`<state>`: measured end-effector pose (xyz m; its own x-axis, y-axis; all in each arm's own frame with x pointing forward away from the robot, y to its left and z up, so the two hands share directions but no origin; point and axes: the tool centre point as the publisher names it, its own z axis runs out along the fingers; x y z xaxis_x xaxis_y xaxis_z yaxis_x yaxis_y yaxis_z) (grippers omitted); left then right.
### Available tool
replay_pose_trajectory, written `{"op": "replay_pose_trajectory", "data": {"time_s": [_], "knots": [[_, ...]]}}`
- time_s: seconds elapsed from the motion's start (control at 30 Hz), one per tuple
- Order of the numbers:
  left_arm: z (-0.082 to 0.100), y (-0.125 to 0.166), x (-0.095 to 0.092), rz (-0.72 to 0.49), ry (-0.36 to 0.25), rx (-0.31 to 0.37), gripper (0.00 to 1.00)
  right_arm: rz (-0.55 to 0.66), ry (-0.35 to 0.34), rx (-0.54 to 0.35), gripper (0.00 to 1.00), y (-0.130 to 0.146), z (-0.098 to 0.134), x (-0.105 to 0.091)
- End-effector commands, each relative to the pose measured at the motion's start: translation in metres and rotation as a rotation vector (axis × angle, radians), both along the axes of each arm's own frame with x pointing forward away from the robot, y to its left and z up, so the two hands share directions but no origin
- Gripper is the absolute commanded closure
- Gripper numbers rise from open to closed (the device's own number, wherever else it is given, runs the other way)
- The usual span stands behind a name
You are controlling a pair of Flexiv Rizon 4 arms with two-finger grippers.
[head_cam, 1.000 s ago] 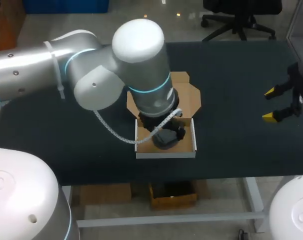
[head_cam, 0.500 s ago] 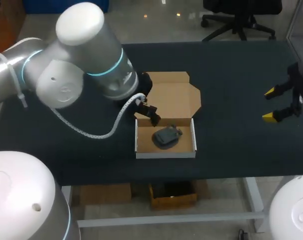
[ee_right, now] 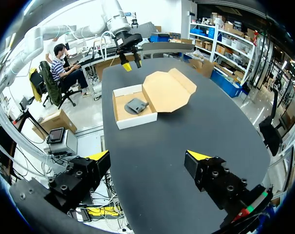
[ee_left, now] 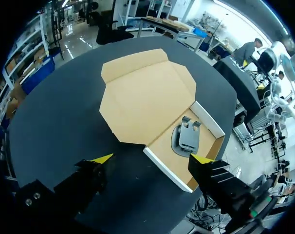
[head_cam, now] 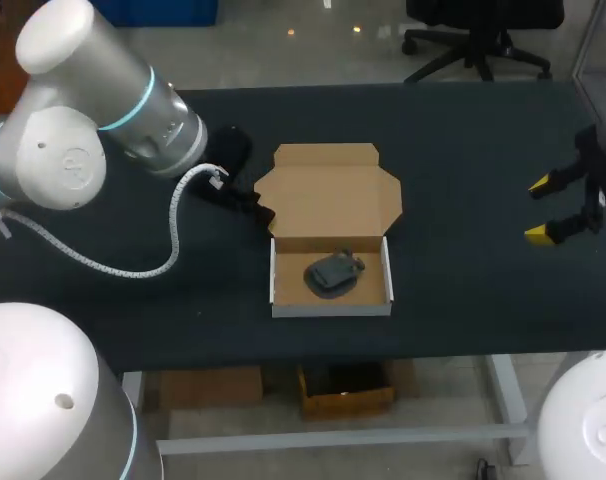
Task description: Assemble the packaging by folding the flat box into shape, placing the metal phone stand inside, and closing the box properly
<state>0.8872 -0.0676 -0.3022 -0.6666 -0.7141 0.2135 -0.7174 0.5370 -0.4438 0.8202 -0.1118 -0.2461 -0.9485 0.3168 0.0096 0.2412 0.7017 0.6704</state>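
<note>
Gaping in wrist views, left end effector (ee_left: pixel 151 158), right end effector (ee_right: pixel 148 155), stand (ee_left: pixel 186 138) inside box (ee_left: pixel 164 168)

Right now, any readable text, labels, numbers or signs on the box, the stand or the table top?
No readable text in any view.
Box: plain brown cardboard inside, white outer walls, no print showing.
Phone stand: dark, too small to make out any marking.
Table: plain black surface, no labels or signs.

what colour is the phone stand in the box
Dark grey. The phone stand shows best in the left wrist view.
</note>
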Motion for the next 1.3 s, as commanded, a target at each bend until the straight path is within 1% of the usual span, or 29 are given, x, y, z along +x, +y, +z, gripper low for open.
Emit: {"op": "replay_pose_trajectory", "data": {"time_s": [0.03,0.1,0.23,0.43,0.5,0.57,0.7,0.97,1.13,1.3], "knots": [[-0.008,0.012,0.011,-0.097,0.079,-0.157,0.0,0.002,0.0,0.003,0.0,-0.001,0.001,-0.001],[-0.011,0.014,0.016,-0.118,0.078,-0.178,0.0,0.002,0.0,0.003,0.0,-0.001,0.001,-0.001],[-0.018,0.019,0.028,-0.166,0.081,-0.247,0.0,0.002,0.0,0.003,0.0,-0.001,0.001,-0.001],[-0.025,0.027,0.046,-0.177,0.076,-0.308,0.0,0.002,0.0,0.003,0.0,-0.001,0.001,-0.001],[-0.027,0.03,0.053,-0.186,0.076,-0.341,0.0,0.002,0.0,0.003,0.0,-0.001,0.001,-0.001],[-0.029,0.031,0.058,-0.183,0.077,-0.345,0.0,0.002,0.0,0.003,0.0,-0.001,0.001,-0.001],[-0.034,0.03,0.069,-0.188,0.082,-0.379,0.0,0.002,0.0,0.003,0.0,-0.001,0.001,-0.001],[-0.042,0.027,0.088,-0.202,0.13,-0.456,0.0,0.002,0.0,0.003,0.0,-0.001,0.001,-0.001],[-0.046,0.021,0.092,-0.23,0.176,-0.508,0.0,0.002,0.0,0.003,0.0,-0.001,0.001,-0.001],[-0.051,0.009,0.09,-0.258,0.2,-0.543,0.0,0.002,0.0,0.003,0.0,-0.001,0.001,-0.001]]}}
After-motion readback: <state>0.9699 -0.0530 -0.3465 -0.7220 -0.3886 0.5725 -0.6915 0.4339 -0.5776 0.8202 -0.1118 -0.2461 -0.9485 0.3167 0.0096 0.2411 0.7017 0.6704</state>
